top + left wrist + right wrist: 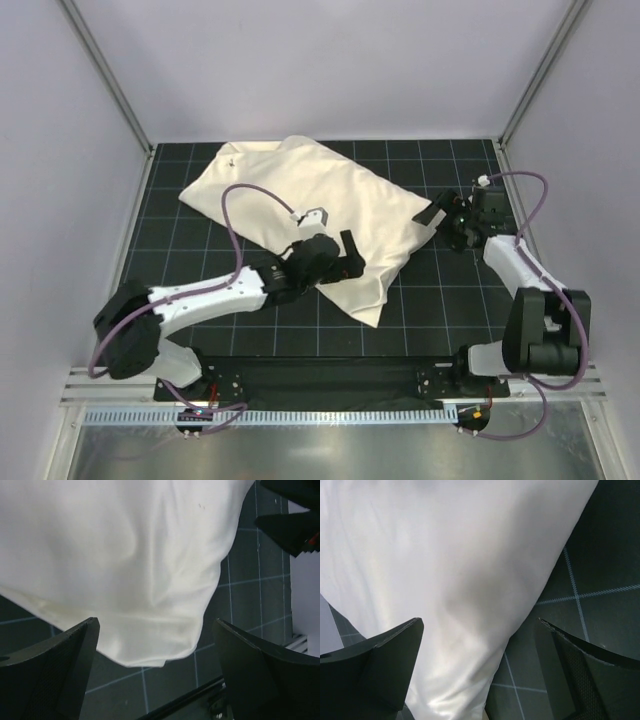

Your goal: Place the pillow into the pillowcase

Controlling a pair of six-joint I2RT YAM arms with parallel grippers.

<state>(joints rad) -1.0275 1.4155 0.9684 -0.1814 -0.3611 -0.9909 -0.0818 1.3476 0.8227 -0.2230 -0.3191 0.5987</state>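
On the gridded surface (440, 300), centre: the pillowcase (320, 200) lies plump and no separate pillow shows, so it is likely inside already and the task looks about done. Left end effector (352, 258) and right end effector (436, 213) both gape wide, holding nothing.

Top view: bright, even, diffuse light; sharp edge to edge. Soft shadow beneath the left arm (215, 290) at the pillowcase (300, 190); dull glare on the metal sheet (320, 450). Wrist views: dimmer, fabric sheen washed out (folds faint); fingers (55, 675) dark, blurred at close range.
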